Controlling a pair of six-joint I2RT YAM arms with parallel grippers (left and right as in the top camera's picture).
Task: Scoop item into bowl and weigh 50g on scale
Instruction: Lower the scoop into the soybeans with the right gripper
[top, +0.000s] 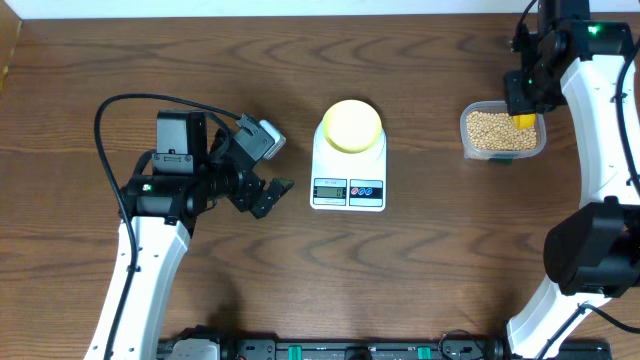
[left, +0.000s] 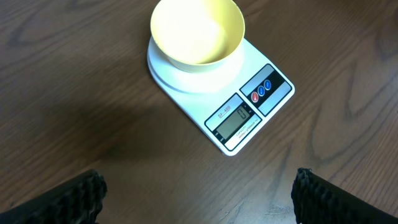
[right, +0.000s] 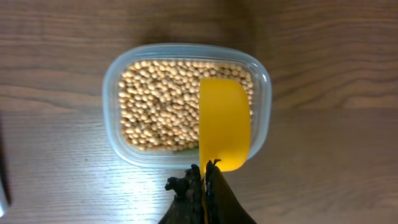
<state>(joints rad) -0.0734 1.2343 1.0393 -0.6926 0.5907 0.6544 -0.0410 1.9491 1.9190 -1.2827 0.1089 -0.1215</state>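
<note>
The pale yellow-green bowl (top: 351, 125) stands empty on the white scale (top: 348, 190), also in the left wrist view (left: 198, 32) on the scale (left: 249, 115). Tan beans (top: 495, 130) fill a clear plastic container (top: 503, 152) at the right; they show in the right wrist view (right: 163, 102). My right gripper (right: 205, 171) is shut on the handle of a yellow scoop (right: 224, 124), which hangs empty just above the beans (top: 524, 120). My left gripper (left: 199, 199) (top: 262, 190) is open and empty over bare table, left of the scale.
The table's far edge runs along the top of the overhead view. A black cable (top: 130, 105) loops behind the left arm. The container (right: 118, 134) sits on bare wood.
</note>
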